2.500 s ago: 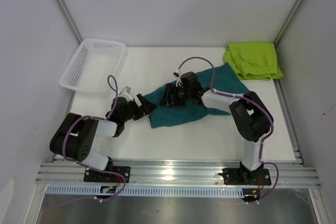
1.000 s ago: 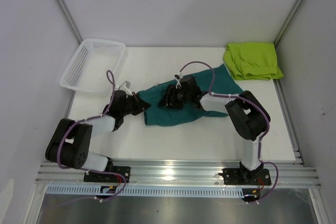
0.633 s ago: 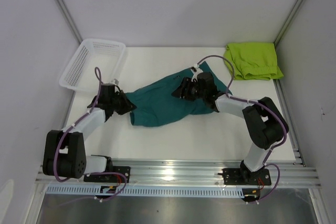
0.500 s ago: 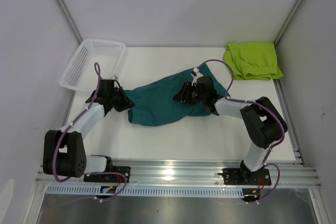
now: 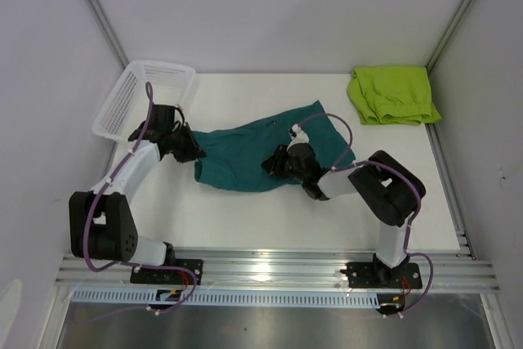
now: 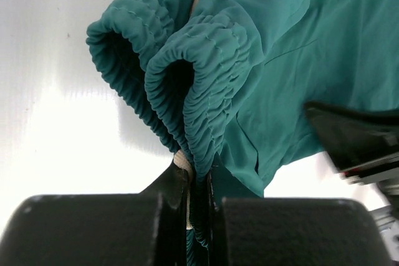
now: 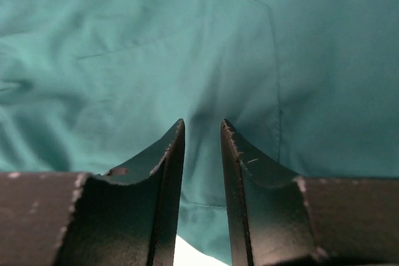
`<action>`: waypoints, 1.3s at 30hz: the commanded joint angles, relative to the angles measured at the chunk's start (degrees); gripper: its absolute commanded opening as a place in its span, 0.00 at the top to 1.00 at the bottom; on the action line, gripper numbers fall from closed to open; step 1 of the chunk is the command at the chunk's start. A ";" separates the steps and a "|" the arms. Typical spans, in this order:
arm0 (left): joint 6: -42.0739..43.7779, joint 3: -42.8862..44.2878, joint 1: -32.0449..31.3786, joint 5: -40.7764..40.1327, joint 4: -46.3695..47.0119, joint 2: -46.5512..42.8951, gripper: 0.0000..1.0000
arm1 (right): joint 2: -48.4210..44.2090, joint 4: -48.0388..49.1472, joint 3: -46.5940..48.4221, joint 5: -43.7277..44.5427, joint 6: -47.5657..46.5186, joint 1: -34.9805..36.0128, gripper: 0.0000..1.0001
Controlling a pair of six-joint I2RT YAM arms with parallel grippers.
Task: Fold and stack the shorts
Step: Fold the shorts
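The lime green shorts [image 5: 392, 96] lie folded in the worktop's [image 5: 245, 218] far right corner, but the dark teal shorts [image 5: 245, 153] lie unfolded in the middle, waistband pinched in the left tool [image 6: 199, 175], the right tool [image 7: 202, 130] a little open and empty.

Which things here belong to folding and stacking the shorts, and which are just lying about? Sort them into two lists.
Belongs to the job:
dark teal fabric shorts, spread mid-table
lime green fabric shorts, far right corner
left gripper, shut on the teal waistband

Just lying about:
white plastic mesh basket, far left corner
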 commanded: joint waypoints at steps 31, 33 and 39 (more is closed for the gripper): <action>16.44 34.50 3.83 -13.20 -25.82 14.85 1.00 | -6.63 -7.90 8.81 12.58 -2.53 11.20 0.45; 16.62 34.67 3.83 -13.12 -25.73 14.85 1.00 | -9.10 -11.50 7.66 11.68 -2.36 8.04 0.43; 17.15 35.20 3.83 -12.68 -25.90 15.11 1.00 | -15.35 -20.82 5.47 9.30 -4.81 0.30 0.40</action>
